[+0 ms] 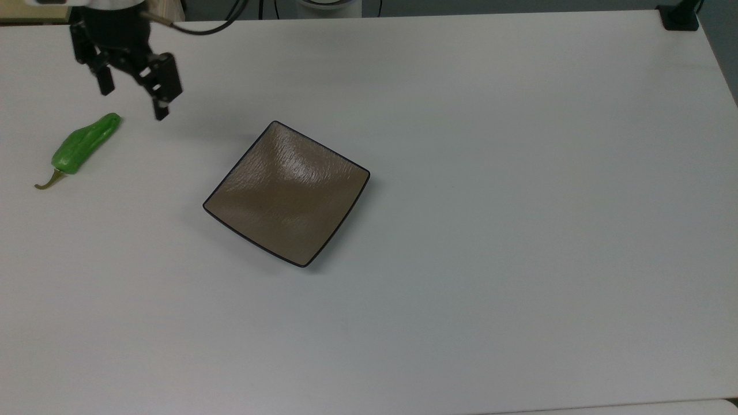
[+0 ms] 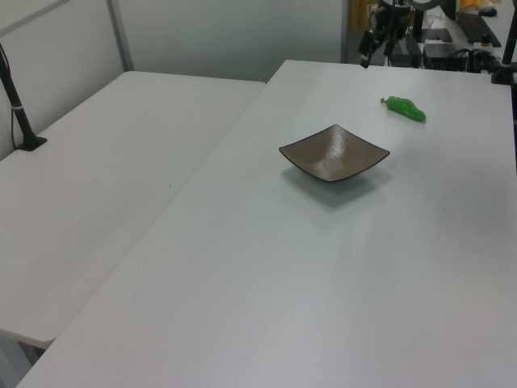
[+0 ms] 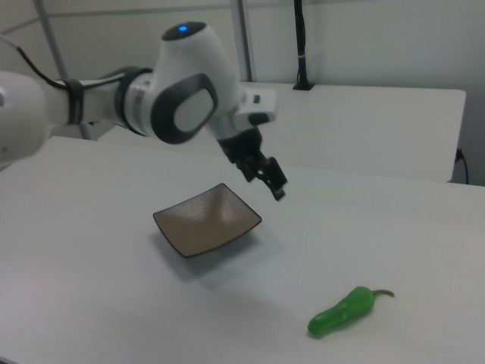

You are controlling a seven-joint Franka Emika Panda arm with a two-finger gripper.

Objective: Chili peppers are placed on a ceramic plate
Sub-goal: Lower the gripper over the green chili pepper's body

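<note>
The green chili pepper (image 1: 83, 144) lies on the white table at the top view's far left, with its stem pointing toward the lower left. It is also in the left view (image 2: 405, 108) and the right view (image 3: 342, 311). The square brown ceramic plate (image 1: 286, 193) sits bare near the table's middle (image 2: 334, 153) (image 3: 207, 220). My gripper (image 1: 134, 102) hangs open above the table, just up and to the right of the pepper's tip in the top view. Nothing is between its fingers (image 3: 279, 193) (image 2: 373, 52). It stands apart from both pepper and plate.
A black clamp (image 1: 680, 16) sits at the table's far right corner in the top view. A second white table (image 2: 105, 162) with a black post (image 2: 18, 105) adjoins on the left view's left. Cables and equipment (image 2: 452, 40) crowd the far edge.
</note>
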